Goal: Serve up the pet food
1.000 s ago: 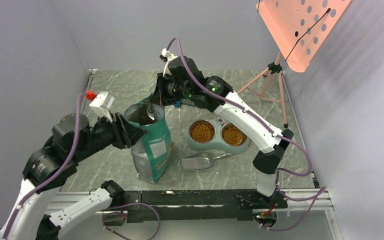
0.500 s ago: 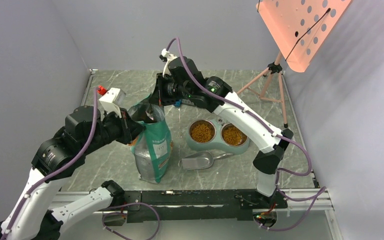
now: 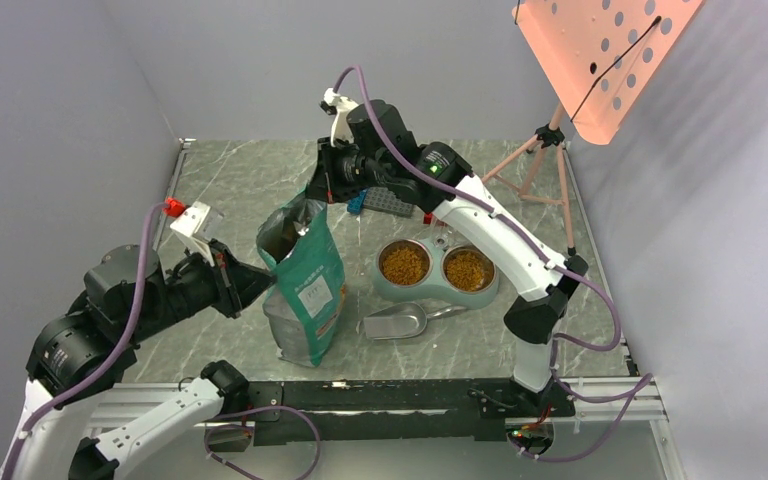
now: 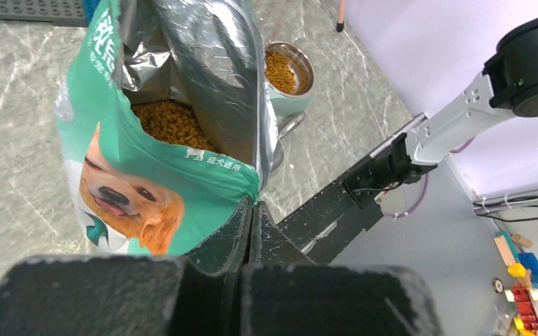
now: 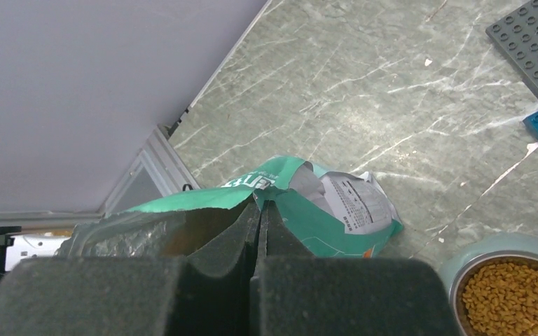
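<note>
Pet food, small orange-brown dry kibble point(image 4: 171, 120), lies loose inside the teal-and-white foil pouch printed with a golden retriever point(image 3: 310, 285), which stands upright with its mouth open; more of it fills both bowls of the grey-green twin steel-bowl dish point(image 3: 436, 291) near the pouch, on the right arm's side. The right gripper point(image 5: 260, 204) is clenched on the pouch's far lip and the left gripper point(image 4: 251, 208) on its near lip, probably to keep the mouth spread and the pouch steady; the shiny metal scoop point(image 3: 397, 322) lies ungripped just beside the pouch's base, so serving looks largely done.
</note>
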You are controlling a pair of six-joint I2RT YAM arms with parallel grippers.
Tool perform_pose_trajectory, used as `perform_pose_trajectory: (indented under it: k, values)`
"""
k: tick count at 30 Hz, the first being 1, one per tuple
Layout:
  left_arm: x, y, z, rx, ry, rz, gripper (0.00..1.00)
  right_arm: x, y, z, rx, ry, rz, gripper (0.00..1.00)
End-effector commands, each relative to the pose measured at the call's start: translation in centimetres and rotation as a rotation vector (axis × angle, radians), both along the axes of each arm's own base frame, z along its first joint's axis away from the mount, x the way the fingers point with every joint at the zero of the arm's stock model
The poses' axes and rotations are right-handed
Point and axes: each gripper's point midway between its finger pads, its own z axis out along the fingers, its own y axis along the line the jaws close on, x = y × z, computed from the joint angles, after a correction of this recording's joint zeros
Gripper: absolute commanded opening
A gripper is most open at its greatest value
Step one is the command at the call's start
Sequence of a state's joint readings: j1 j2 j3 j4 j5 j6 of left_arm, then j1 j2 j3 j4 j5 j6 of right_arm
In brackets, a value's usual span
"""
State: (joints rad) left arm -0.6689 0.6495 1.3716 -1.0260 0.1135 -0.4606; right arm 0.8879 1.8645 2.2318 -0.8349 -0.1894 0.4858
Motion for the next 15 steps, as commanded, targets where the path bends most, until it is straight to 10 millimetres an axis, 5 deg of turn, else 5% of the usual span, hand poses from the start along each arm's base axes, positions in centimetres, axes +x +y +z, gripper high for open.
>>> perform_pose_trajectory:
  k: [1,3,7,11,15]
  values:
    - [-2.8,-0.7,2.2,-0.094,-0.028,-0.123,0.00,1.2,-0.8,4.1,0.058,-0.146,-0.026,0.00]
    - [-3.1,0.3,3.2,-0.078,-0.052,-0.091,0.00,1.3,-0.6,4.9,0.073,-0.168,-0.011,0.00]
    - [-0.1,3.3,5.9,-0.013,-0.079,0.139,0.54,0.8,-0.3,5.2,0.083,-0.166,0.020,0.00]
    - [4.8,5.3,7.3,0.030,-0.052,0.428,0.82,0.3,-0.3,4.8,0.086,-0.130,0.028,0.00]
    - [7.6,5.0,7.4,0.075,-0.061,0.501,0.99,0.2,-0.4,4.5,0.089,-0.091,0.001,0.00]
